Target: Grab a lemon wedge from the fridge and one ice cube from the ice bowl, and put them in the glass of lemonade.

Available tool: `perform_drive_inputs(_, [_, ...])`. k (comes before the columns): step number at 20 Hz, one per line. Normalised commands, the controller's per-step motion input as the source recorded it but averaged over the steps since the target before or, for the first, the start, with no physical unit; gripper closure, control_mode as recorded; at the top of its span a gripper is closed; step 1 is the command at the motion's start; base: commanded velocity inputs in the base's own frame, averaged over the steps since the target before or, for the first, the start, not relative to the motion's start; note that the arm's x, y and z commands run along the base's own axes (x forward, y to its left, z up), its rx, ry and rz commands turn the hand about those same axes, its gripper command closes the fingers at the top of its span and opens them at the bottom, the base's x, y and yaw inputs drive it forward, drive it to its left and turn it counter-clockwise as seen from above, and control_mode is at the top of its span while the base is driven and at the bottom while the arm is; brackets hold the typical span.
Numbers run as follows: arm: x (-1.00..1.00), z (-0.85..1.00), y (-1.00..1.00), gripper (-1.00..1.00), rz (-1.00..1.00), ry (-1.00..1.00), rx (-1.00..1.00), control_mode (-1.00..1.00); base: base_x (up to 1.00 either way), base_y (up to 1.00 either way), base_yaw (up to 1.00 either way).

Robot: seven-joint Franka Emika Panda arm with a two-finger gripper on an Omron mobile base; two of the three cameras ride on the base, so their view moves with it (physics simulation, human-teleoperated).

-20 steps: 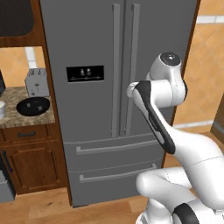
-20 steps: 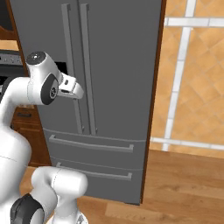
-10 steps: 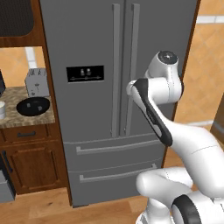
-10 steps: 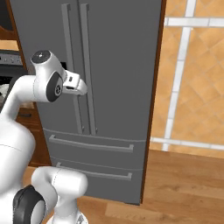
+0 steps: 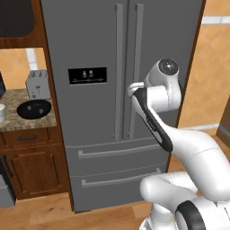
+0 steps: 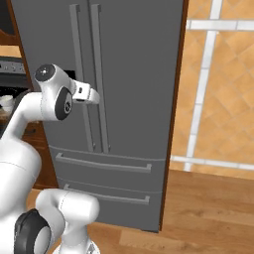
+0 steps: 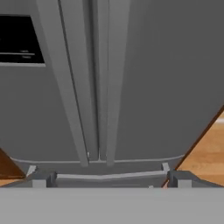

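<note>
The grey fridge point(image 5: 90, 49) stands shut in front of me, its two long door handles point(image 7: 70, 87) side by side at the middle. My gripper point(image 6: 94, 95) hovers just before the right door's handle point(image 5: 137, 45) at mid height. It is open, and its fingertips point(image 7: 43, 179) sit wide apart with nothing between them. The lemon wedge is hidden behind the shut doors. On the counter to the left of the fridge, a small whitish glass of lemonade point(image 5: 1, 112) stands beside a black bowl point(image 5: 33, 109). I cannot make out ice in that bowl.
A grey toaster point(image 5: 38, 84) sits at the back of the stone counter point(image 5: 27, 123), over wooden cabinets point(image 5: 31, 166). Two fridge drawers point(image 5: 117, 150) lie below the doors. Bare wood floor point(image 6: 213, 208) stretches to the fridge's right.
The hand has edged a little closer to the fridge handles. The jaws stay wide and the doors remain shut.
</note>
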Motion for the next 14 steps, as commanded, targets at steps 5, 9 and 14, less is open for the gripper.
perform_drive_inputs(5, [0.44,0.02,-0.03,-1.00,0.00,-0.02,0.00,-1.00,0.00,0.00,0.00])
perform_drive_inputs(9, [0.06,0.19,0.00,-1.00,0.05,0.02,0.00,-1.00,0.00,0.00,0.00])
perform_drive_inputs(14, [0.02,0.40,-0.07,-1.00,0.08,0.02,0.00,-1.00,0.00,0.00,0.00])
